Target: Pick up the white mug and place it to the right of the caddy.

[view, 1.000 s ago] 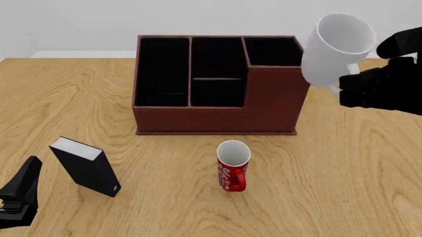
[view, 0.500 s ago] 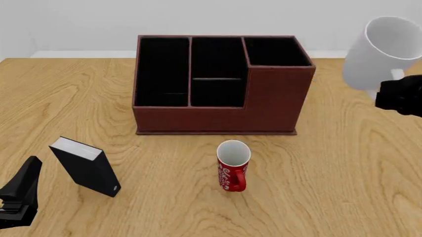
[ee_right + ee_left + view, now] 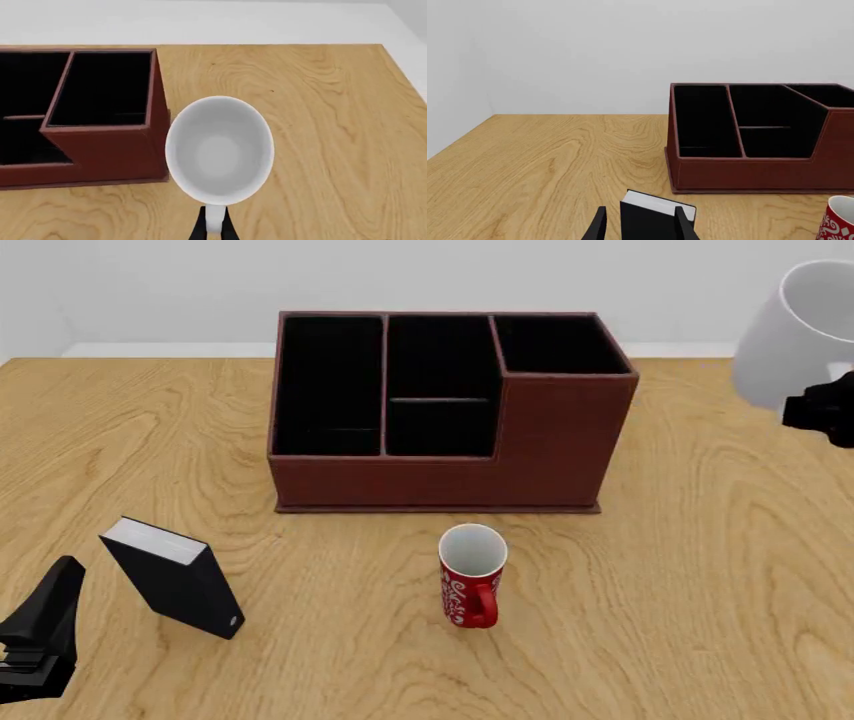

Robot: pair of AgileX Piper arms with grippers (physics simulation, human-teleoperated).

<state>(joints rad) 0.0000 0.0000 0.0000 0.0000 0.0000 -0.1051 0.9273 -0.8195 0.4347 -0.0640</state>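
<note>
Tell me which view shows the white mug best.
The right wrist view: the white mug appears whole, mouth toward the camera, with the right gripper pinching its handle. The front view shows it cut off at the picture's right edge. The left wrist view does not show it.

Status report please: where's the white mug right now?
Right gripper shut on white mug handle, airborne right of caddy. Left gripper open, idle near black box.
</note>
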